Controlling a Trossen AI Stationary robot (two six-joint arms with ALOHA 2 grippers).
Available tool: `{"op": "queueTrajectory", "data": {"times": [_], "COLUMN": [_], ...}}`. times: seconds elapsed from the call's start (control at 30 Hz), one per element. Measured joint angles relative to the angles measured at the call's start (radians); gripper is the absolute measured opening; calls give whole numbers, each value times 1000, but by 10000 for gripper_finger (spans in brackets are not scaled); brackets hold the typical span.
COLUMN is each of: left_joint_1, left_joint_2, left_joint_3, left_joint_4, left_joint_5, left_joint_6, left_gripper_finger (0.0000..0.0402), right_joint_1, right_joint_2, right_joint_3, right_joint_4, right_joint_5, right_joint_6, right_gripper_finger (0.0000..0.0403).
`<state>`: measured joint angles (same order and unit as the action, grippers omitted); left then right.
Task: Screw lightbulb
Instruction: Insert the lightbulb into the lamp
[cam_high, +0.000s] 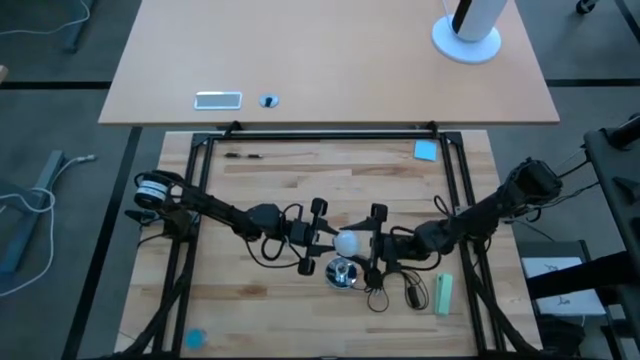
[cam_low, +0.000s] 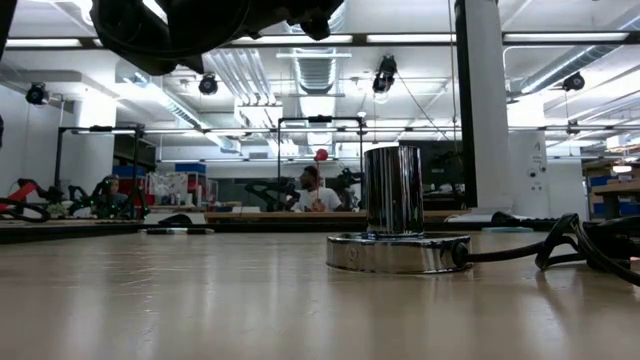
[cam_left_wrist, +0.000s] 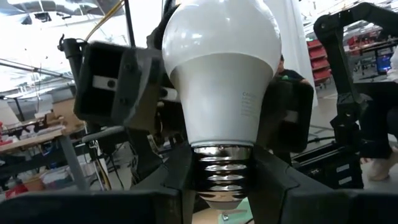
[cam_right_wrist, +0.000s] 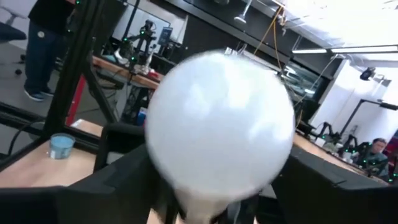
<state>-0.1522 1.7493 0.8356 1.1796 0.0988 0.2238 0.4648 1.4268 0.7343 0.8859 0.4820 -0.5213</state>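
The white frosted lightbulb (cam_high: 347, 241) hangs in the air over the middle of the table, globe up, silvery screw base down. My left gripper (cam_high: 332, 243) reaches in from the table's left and is shut on it. My right gripper (cam_high: 363, 240) comes from the table's right and stands open, one finger (cam_left_wrist: 115, 81) on each side of the globe (cam_right_wrist: 217, 130), with no contact that I can see. The round silver socket (cam_high: 343, 272), with its upright metal sleeve (cam_low: 392, 190), rests flat on the table just nearer the front edge. My left gripper pinches the bulb's silvery screw base (cam_left_wrist: 224, 165) between its two fingers (cam_left_wrist: 177, 177), one on each side of the thread. The fingers come in about level from the table's left. The bulb stands upright in the hold, globe up, lifted clear of the table.
A black cord (cam_high: 390, 292) loops from the socket toward the right. A pale green block (cam_high: 444, 295) lies near the front right, a blue square (cam_high: 426, 150) at the far right, a blue cap (cam_high: 195, 338) at the front left. Black frame rails (cam_high: 200, 160) border the table.
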Motion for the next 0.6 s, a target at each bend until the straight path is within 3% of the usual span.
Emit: {"op": "queueTrajectory", "data": {"times": [0.27,0.47,0.6], "left_joint_1": [-1,2,0], "left_joint_2": [-3,5,-1], "left_joint_3": [3,-4,1], "left_joint_4": [-29,-93,-108], "left_joint_5": [-4,-28,-22], "left_joint_6": [-35,-93,-143], "left_gripper_finger": [96,191,222], "right_joint_1": [-14,-31,-31], "right_joint_2": [-7,-23,-51], "right_joint_3": [5,13,11], "right_joint_4": [-33,-17,-46], "right_joint_5": [2,9,12], "right_joint_6": [68,133,171], "right_gripper_finger": [183,137,130]}}
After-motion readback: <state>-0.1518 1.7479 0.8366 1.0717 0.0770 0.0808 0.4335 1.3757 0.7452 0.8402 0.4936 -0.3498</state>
